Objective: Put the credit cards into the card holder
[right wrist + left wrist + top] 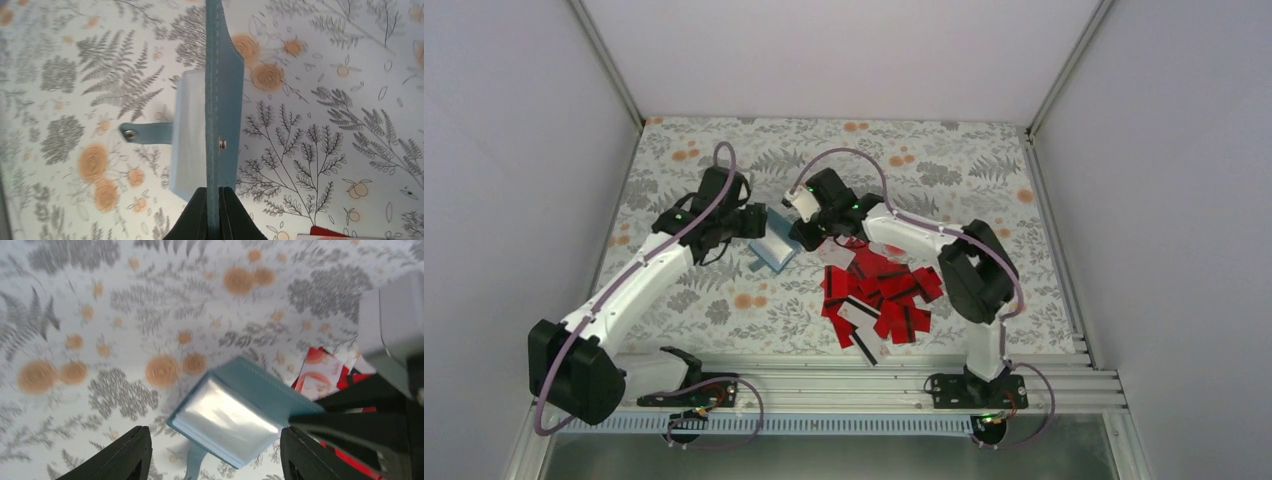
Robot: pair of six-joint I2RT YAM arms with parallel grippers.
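Observation:
The teal card holder (pixel 774 250) hangs open above the floral cloth, its clear pockets (pixel 225 422) facing up and its snap tab (pixel 145 133) stretched out to one side. My right gripper (pixel 214 207) is shut on the raised cover flap (pixel 215 90), which I see edge-on. My left gripper (pixel 215 435) hovers open just over the holder, one finger on each side, touching nothing. The red credit cards (pixel 879 298) lie in a loose pile to the right of the holder. One white-faced card (pixel 320 374) rests beside the holder.
The right arm's black fingers (pixel 350 417) and grey wrist (pixel 395 320) crowd the right side of the left wrist view. A metal rail (pixel 864 385) runs along the near table edge. White walls enclose the patterned cloth (pixel 984 170).

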